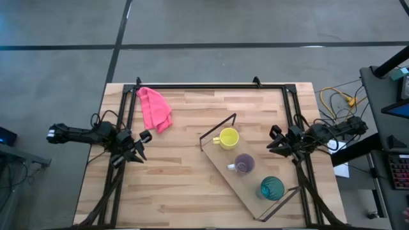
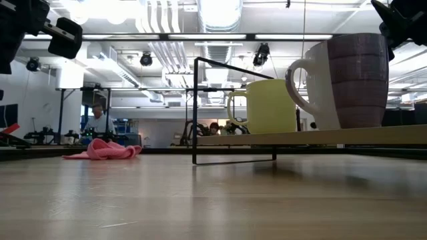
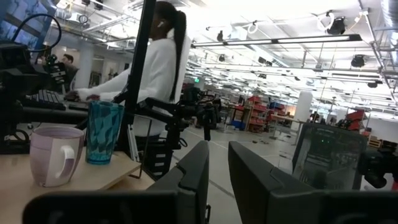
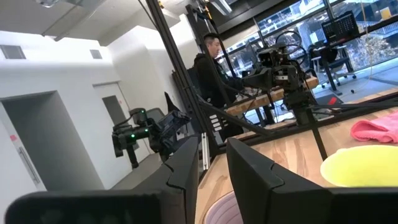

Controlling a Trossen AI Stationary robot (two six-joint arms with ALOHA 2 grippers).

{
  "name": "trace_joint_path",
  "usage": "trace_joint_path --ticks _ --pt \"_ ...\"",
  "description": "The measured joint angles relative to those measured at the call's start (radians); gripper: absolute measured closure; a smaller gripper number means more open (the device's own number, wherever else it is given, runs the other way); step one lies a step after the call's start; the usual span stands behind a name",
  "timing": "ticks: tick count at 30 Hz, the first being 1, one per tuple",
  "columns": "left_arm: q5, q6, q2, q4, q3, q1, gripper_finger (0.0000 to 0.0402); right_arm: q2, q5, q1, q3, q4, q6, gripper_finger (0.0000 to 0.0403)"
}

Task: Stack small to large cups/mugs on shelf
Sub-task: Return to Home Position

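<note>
The plywood shelf (image 1: 252,176) lies slantwise on the table's right half, raised on black wire brackets (image 2: 233,110). On it stand, in a row and apart, a yellow mug (image 1: 227,137) at the far end, a purple mug (image 1: 244,164) in the middle and a teal ribbed cup (image 1: 271,188) at the near end. My left gripper (image 1: 142,147) hovers over the table's left part, empty, with a narrow gap between its fingers (image 3: 196,168). My right gripper (image 1: 271,142) hovers right of the yellow mug, empty, its fingers (image 4: 186,165) also slightly apart.
A pink cloth (image 1: 154,108) lies at the table's far left. A black frame (image 1: 211,85) runs along the table's far and side edges. Bare wood lies between the left gripper and the shelf. People sit in the room beyond the table (image 3: 155,56).
</note>
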Motion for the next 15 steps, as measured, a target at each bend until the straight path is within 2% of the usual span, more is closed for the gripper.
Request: trace_joint_path --ticks 15 --pt "0.000 0.000 0.000 0.000 0.000 0.000 0.0354 0.000 0.000 0.000 0.000 0.000 0.000 0.0330"
